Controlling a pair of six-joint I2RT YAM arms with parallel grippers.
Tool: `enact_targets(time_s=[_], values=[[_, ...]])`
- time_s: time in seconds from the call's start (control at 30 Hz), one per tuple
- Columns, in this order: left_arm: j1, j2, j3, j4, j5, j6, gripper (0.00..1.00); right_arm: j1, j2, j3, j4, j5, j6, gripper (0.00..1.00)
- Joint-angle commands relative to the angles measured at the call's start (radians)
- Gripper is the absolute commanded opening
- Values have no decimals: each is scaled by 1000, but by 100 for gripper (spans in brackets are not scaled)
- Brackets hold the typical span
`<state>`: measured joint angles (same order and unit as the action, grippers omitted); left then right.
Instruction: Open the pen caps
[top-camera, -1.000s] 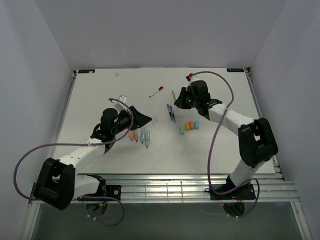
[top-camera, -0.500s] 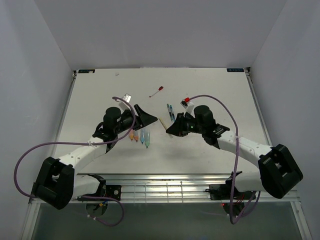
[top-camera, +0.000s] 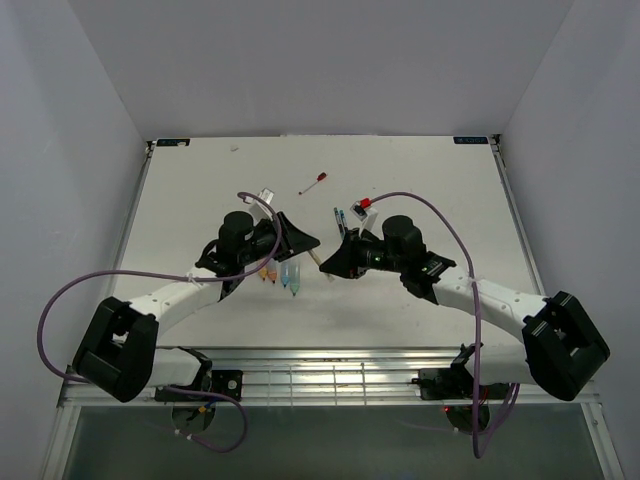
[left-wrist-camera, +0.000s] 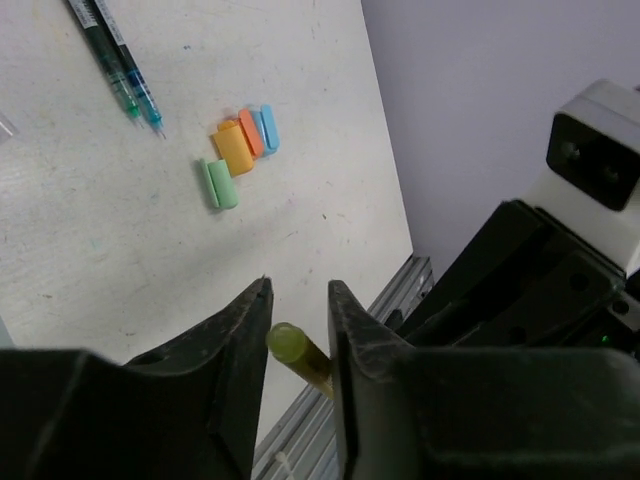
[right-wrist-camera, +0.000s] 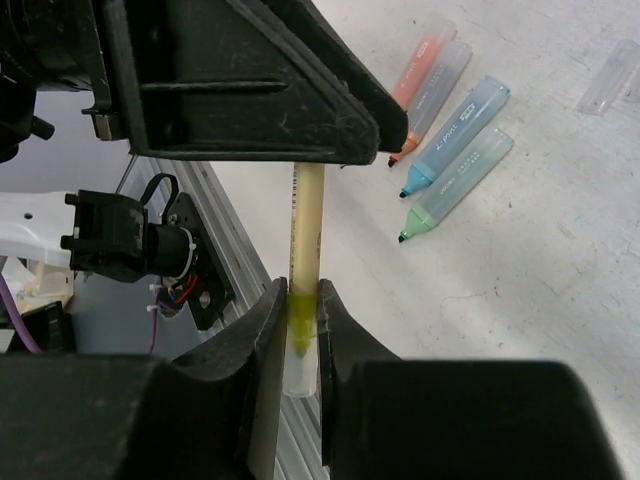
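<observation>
A cream-barrelled pen (right-wrist-camera: 307, 215) hangs in the air between my two grippers, over the middle of the table (top-camera: 200, 190). My right gripper (right-wrist-camera: 300, 292) is shut on its clear pen cap (right-wrist-camera: 300, 360), through which the yellow-green tip shows. My left gripper (left-wrist-camera: 300, 290) stands open round the pen's other end (left-wrist-camera: 285, 343), with a narrow gap still showing beside it. From above the two grippers (top-camera: 308, 243) (top-camera: 330, 262) nearly meet. Loose pen caps in green (left-wrist-camera: 218, 184), orange (left-wrist-camera: 235, 148) and blue (left-wrist-camera: 268, 128) lie together on the table.
Several uncapped highlighter barrels (right-wrist-camera: 455, 135) lie side by side under the left arm (top-camera: 280, 272). Two thin pens (left-wrist-camera: 115, 55) lie farther back. A red stick pen (top-camera: 314, 183) lies near the back. A clear cap (right-wrist-camera: 610, 75) lies apart. The metal front rail (top-camera: 320, 365) runs below.
The right arm has swung from the back right to the middle, carrying the pen. The left gripper moved across to meet it and narrowed round the pen's end.
</observation>
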<state>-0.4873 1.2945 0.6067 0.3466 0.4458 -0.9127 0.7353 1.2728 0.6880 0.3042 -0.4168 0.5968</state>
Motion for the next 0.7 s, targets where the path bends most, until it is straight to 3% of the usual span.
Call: enact_targets(time_s=[0.0, 0.13, 0.3, 0.47, 0.6, 0.67], values=[[-4, 8, 57, 17, 19, 21, 36, 9, 17, 11, 67, -42, -8, 8], [-5, 14, 57, 17, 27, 41, 17, 7, 48, 33, 52, -74, -28, 11], [-5, 34, 62, 12, 67, 64, 13, 6, 103, 82, 39, -103, -55, 23], [-5, 48, 57, 14, 99, 57, 1, 6, 175, 154, 7, -129, -78, 34], [-5, 46, 59, 14, 111, 54, 0, 6, 201, 189, 13, -120, -75, 37], [-5, 45, 59, 14, 116, 49, 0, 6, 224, 202, 16, -126, -69, 33]])
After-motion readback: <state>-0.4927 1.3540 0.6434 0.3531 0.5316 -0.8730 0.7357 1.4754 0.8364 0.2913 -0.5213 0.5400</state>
